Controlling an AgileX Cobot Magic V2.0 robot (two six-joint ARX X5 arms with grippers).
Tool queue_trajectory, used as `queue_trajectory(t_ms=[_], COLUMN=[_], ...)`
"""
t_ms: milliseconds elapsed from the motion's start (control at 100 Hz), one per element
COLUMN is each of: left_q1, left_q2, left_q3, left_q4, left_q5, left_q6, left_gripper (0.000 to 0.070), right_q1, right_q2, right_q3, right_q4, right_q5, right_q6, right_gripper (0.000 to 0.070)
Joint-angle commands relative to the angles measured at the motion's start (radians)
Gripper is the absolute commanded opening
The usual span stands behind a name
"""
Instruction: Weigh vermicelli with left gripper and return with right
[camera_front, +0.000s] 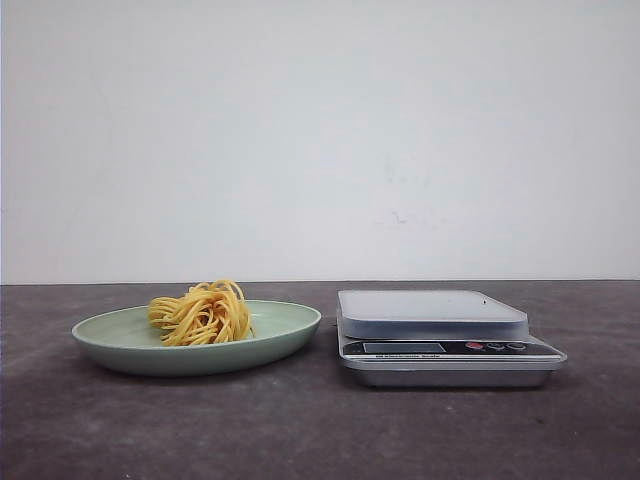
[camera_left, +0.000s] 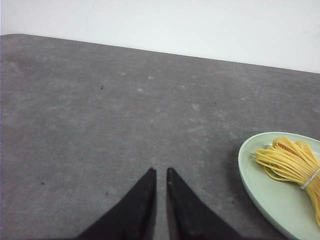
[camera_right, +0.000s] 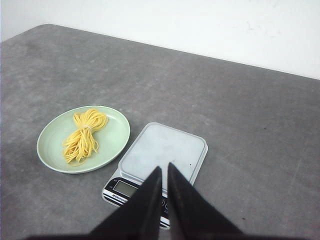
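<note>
On the grey counter (camera_front: 300, 430), the vermicelli (camera_front: 202, 313) lies in a pale green plate (camera_front: 290, 335), just left of a silver scale (camera_front: 440, 340) with its platform bare. Neither arm shows in the front view. Both the left gripper (camera_left: 161, 172) and right gripper (camera_right: 164, 168) hover above the counter, fingers nearly together, holding nothing.

Yellow vermicelli (camera_front: 202, 313) nest, lying on green plate (camera_front: 290, 335)
</note>
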Motion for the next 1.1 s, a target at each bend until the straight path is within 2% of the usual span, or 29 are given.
queue_trajectory(t_ms=[0,300,460,1090], left_q1=[0.005,0.010,0.011,0.010], left_q2=[-0.015,-0.032,-0.032,-0.032], left_q3=[-0.014,-0.069,-0.071,-0.071], left_q4=[0.024,0.063,0.006,0.009], left_q5=[0.005,0.005,0.005,0.013], left_q6=[0.014,0.017,0.035,0.033], left_gripper=[0.0000,0.0000,0.0000,0.0000], right_q1=[0.015,0.015,0.015,0.015], right_q2=[0.005,0.005,0.005,0.005], right_q3=[0.010,0.010,0.010,0.010], right_q4=[0.010,0.010,0.010,0.010], right_q5=[0.004,0.004,0.004,0.004], right_q6=[0.008,0.008,0.008,0.008], right_gripper=[0.0010,0.0010,0.0010,0.0010])
